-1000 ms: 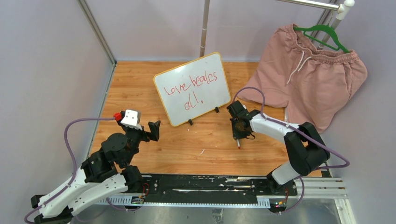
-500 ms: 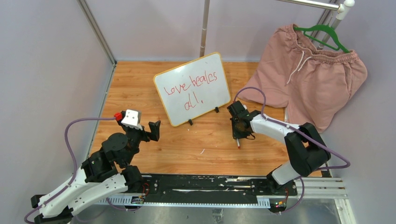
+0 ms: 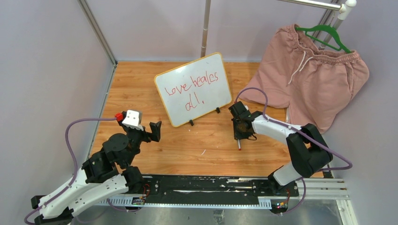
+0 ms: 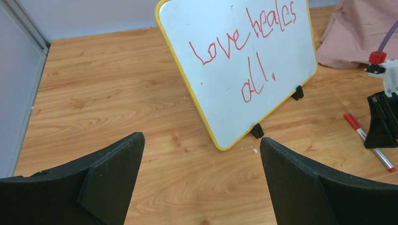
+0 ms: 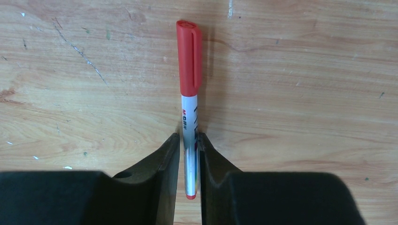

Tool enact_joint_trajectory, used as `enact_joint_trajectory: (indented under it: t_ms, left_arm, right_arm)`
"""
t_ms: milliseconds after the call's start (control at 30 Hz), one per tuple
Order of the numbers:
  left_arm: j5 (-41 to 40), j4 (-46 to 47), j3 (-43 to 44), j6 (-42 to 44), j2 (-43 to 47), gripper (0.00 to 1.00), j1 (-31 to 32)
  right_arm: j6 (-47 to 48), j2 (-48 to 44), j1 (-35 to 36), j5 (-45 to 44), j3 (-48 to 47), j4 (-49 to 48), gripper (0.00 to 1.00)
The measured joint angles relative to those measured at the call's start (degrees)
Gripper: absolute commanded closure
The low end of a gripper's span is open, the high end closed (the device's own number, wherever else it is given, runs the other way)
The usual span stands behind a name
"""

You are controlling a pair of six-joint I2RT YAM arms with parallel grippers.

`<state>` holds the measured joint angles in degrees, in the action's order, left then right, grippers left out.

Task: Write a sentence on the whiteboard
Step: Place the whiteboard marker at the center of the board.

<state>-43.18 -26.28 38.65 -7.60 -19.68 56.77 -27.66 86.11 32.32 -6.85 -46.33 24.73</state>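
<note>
Red sentence (image 3: 192, 87) in 2 lines covers the whiteboard (image 3: 212, 97), propped at the table's (image 3: 141, 79) far centre. Near and right of it, the right gripper (image 5: 189, 138), barely parted, straddles a released marker (image 5: 189, 93) lying flat. Near left, the left gripper (image 4: 201, 138) gapes empty.

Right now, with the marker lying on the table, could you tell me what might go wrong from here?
1. The marker lies snug between the jaws of the right gripper. Pulling away askew could drag it or set it rolling.
2. The whiteboard stands tilted on small feet near that gripper. A wide swing could topple it or smear the sentence.
</note>
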Motion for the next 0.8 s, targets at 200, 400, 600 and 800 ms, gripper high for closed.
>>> enact_joint_trajectory:
  t_ms: [200, 400, 600, 800]
  left_arm:
    - [0.02, 0.00, 0.00, 0.13, -0.35, 0.01, 0.00]
    - [0.07, -0.02, 0.00, 0.13, -1.03, 0.01, 0.00]
    - [0.07, -0.04, 0.00, 0.13, -1.11, 0.01, 0.00]
    - [0.02, -0.15, 0.00, 0.13, -1.33, 0.01, 0.00]
  right_arm:
    - [0.13, -0.17, -0.07, 0.02, 0.31, -0.39, 0.74]
    - [0.44, -1.46, -0.11, -0.22, 1.42, -1.38, 0.66]
    - [1.64, -5.62, -0.59, -0.87, 4.17, -1.11, 0.60]
    - [2.16, -6.51, -1.22, -0.85, 4.70, -1.57, 0.59]
